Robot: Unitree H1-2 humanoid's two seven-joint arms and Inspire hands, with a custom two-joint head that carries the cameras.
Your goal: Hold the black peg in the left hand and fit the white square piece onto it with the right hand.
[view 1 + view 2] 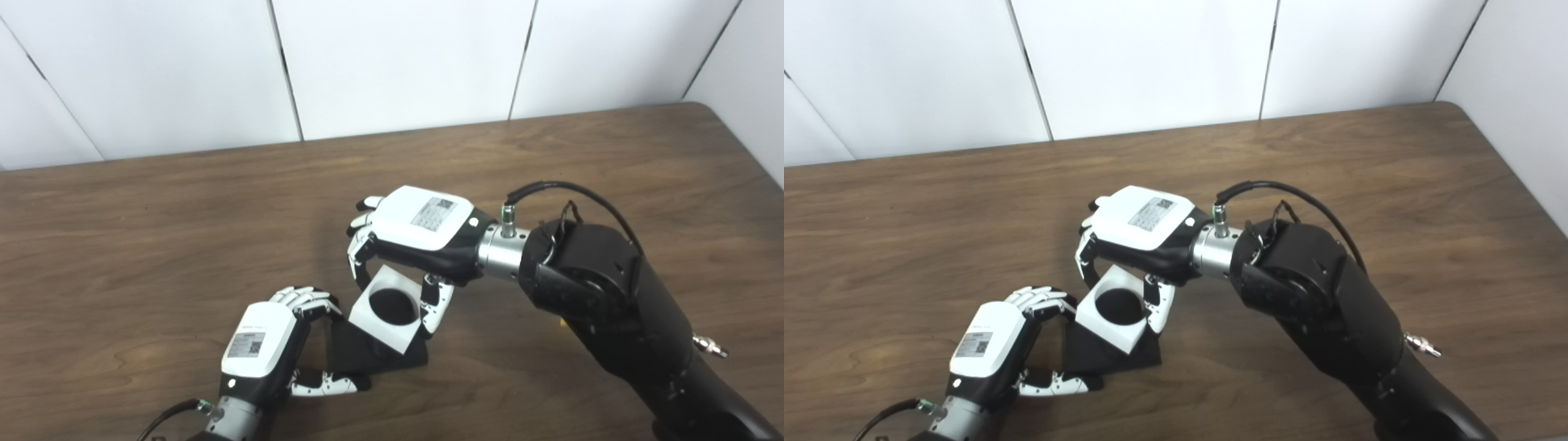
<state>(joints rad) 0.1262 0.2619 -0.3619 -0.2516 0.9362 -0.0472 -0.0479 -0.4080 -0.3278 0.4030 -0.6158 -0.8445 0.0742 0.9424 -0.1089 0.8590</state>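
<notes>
The white square piece (387,311) has a round hole in its middle that shows black. It sits over the black peg's square base (373,355), near the table's front centre. My right hand (416,229) comes from the right and is shut on the white piece, fingers on its far-left side and thumb on its right side. My left hand (269,340) is shut on the black base, fingers at its far-left edge and thumb along its near edge. The peg's post is hidden inside the hole. Both also show in the right eye view: the white piece (1111,311) and the base (1102,355).
The brown wooden table (153,245) runs to white wall panels at the back. Its right edge (753,147) is close to the right wall. My bulky black right forearm (612,306) hangs over the table's front right.
</notes>
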